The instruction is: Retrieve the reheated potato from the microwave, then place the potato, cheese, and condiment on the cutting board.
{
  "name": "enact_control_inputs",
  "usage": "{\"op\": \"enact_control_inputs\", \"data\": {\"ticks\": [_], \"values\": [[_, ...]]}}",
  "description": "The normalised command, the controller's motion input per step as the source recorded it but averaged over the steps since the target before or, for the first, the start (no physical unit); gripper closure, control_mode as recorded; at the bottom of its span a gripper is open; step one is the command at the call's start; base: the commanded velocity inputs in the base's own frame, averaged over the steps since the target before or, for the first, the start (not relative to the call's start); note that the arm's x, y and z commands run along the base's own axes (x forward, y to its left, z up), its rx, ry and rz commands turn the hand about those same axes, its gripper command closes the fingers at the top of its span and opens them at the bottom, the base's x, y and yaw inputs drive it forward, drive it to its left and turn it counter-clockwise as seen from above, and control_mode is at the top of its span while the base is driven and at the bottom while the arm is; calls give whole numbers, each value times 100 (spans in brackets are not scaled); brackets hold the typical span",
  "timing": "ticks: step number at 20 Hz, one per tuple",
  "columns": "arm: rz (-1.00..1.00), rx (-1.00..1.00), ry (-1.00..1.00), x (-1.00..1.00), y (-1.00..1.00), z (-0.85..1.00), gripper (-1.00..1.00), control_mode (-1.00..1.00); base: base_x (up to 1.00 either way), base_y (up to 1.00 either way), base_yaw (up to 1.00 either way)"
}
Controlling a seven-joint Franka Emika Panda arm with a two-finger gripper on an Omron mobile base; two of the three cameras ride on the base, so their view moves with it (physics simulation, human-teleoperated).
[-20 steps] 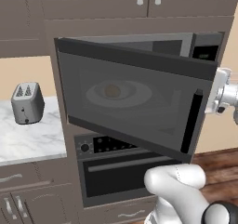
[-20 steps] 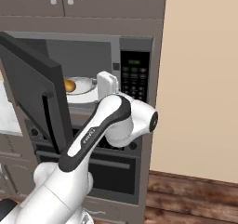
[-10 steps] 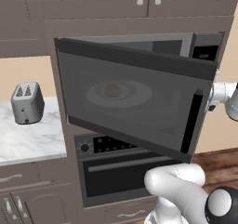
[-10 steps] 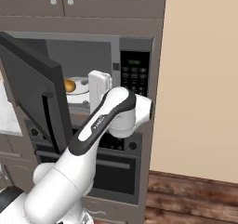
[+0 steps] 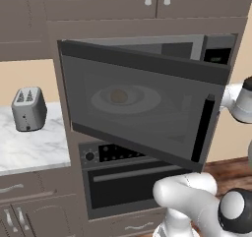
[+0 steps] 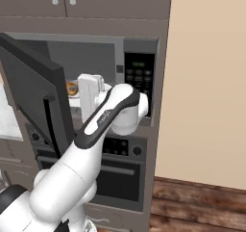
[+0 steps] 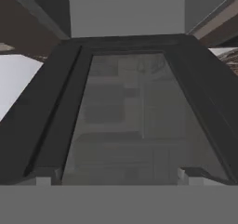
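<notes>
Now, reading left to right, the microwave (image 6: 96, 82) door (image 6: 36, 101) is hanging open, the potato (image 6: 72, 88) is sitting on its white plate (image 6: 74, 97) inside, and I am reaching my claw (image 7: 119, 179) to the inside of the door to push it wider open, with its fingers spread wide, empty. I am judging the potato light, firm and smooth, so I am planning to pinch across its middle.
</notes>
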Motion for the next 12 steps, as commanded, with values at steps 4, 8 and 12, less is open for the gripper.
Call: {"op": "enact_control_inputs", "data": {"ticks": [4,8,12], "values": [[24,0,0,-83,48,0,-100,-100,0,0,0],[21,1,0,-80,62,0,-100,-100,0,0,0],[20,5,0,-59,77,2,-100,-100,0,0,0]]}}
